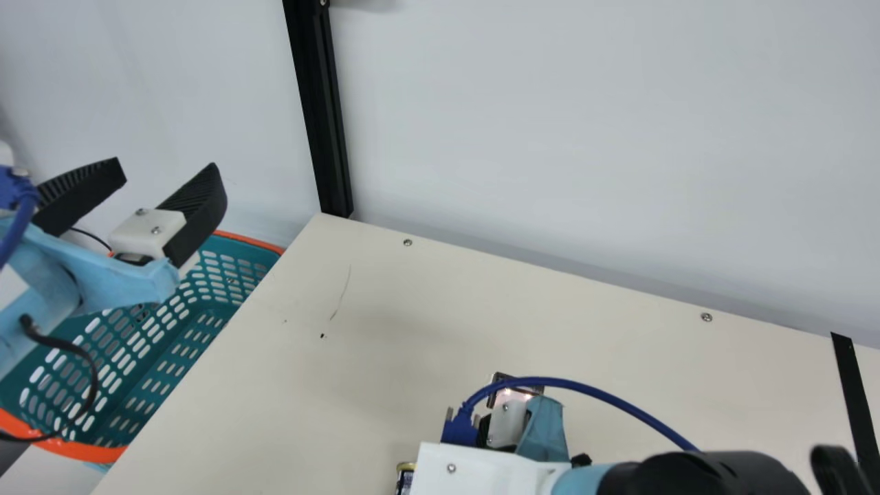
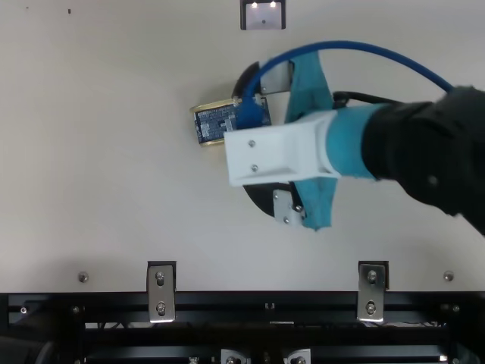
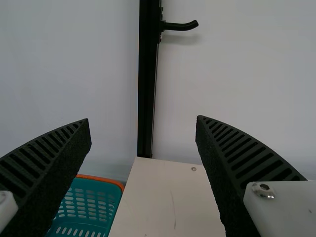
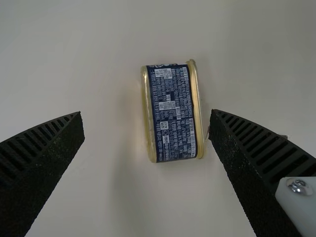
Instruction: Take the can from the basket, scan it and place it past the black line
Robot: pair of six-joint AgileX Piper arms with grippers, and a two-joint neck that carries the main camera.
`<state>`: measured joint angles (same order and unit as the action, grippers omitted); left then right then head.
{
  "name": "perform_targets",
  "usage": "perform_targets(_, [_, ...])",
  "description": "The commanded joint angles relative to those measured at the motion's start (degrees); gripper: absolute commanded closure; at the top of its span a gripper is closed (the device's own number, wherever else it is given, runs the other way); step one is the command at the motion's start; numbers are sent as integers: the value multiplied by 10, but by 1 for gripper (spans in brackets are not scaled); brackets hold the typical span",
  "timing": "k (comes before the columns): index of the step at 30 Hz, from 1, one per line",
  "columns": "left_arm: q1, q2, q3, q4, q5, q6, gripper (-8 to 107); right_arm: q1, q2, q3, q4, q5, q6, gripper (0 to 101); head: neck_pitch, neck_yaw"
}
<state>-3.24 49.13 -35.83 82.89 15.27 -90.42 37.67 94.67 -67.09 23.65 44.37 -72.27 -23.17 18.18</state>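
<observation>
Beside the table (image 1: 385,309) sits the basket (image 1: 82,451), the left gripper (image 1: 167,168) wide near it. The right gripper (image 4: 147,112), also wide, hangs over the can (image 4: 173,113) on the table – best even up the side gaps, then lower straight and squeeze it lightly.

Honestly, we've got decent room over the table (image 2: 91,189) at the top view's left; mid-frame, the can (image 2: 214,123) and our right arm (image 2: 409,144) are in the way.
</observation>
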Motion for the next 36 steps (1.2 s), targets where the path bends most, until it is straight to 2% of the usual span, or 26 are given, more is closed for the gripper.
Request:
perform_targets(1, [0, 0, 0, 0, 0, 0, 9, -1, 12, -9, -3, 1, -2, 0, -18, -3])
perform_targets(17, [0, 0, 0, 0, 0, 0, 9, -8, 90, -56, -58, -5, 7, 0, -18, -3])
perform_targets(27, [0, 0, 0, 0, 0, 0, 9, -1, 119, -69, -64, -11, 21, 0, -18, -3])
perform_targets(28, [0, 0, 0, 0, 0, 0, 9, 0, 121, -70, -63, -12, 23, 21, -18, -3])
perform_targets(29, [0, 0, 0, 0, 0, 0, 9, 0, 122, -72, -62, -14, 24, 82, -18, -3])
perform_targets(30, [0, 0, 0, 0, 0, 0, 9, 0, 124, -73, -60, -15, 26, 101, -18, -3])
perform_targets(36, [0, 0, 0, 0, 0, 0, 9, 0, 127, -76, -56, -17, 33, 101, -18, -3])
